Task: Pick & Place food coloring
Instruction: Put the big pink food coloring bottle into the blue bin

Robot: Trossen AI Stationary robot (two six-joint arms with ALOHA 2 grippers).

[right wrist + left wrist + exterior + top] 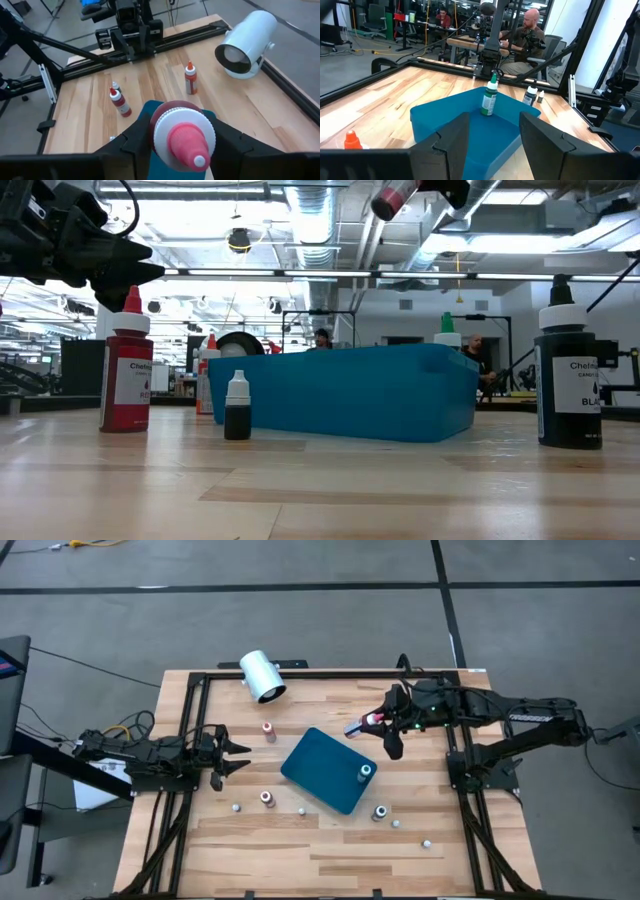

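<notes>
Right tool [374, 721]: clamped on small red-tipped, white-capped food coloring bottle [182, 134], held in air just beside far corner of teal rectangular plastic tray [318, 762].
Left tool [236, 757]: fingers apart, nothing between, low at bench's left side, pointing at tray.
In tray: green-capped bottle [365, 772], upright, right corner.
On wood bench [330, 850]: red bottle [268, 729] beyond tray, another [267, 798] w/ small ones near front; white cylinder [263, 676] on its side at back.

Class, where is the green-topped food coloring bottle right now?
In the high view, the green-topped bottle stands upright inside the teal tray, at its right-hand corner, just right of the middle of the table.
</notes>
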